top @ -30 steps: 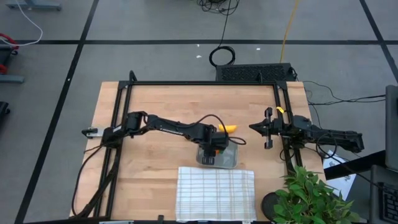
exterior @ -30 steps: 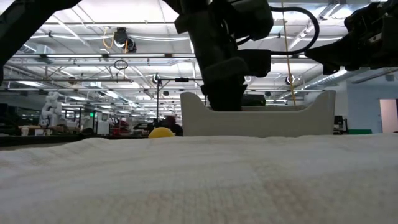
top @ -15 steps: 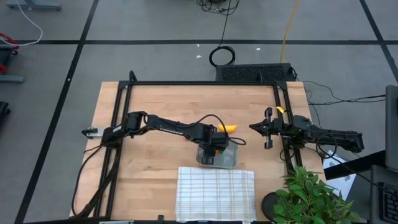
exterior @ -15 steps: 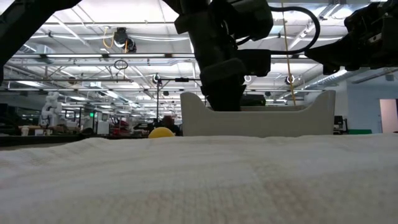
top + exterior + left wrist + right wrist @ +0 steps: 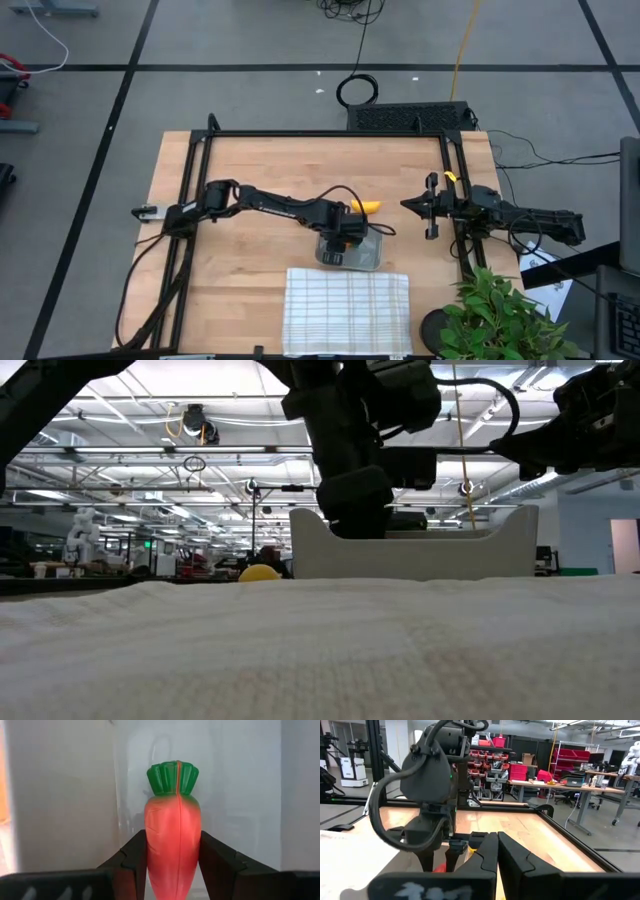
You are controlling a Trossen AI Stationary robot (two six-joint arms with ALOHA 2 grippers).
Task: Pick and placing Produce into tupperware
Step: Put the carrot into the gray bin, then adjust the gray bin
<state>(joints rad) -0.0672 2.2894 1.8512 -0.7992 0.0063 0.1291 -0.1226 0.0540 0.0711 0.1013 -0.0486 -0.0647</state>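
Counter (image 5: 260, 165): pale wood, visible grain, matt finish, framed by black metal rails.
Carrot (image 5: 172, 845): smooth moulded plastic, orange body with a centre seam, green ribbed top, soft sheen.
Tupperware (image 5: 372, 255): grey translucent plastic, smooth, cloudy walls; reads milky and matt in the low view.
Cloth (image 5: 347, 310): white woven fabric with a thin checked pattern, coarse nubby weave up close.
Banana (image 5: 368, 207): yellow, smooth, plastic-looking.
Left claw (image 5: 172, 865): dark matt plastic fingers.
Right claw (image 5: 496, 852): black, faintly glossy.
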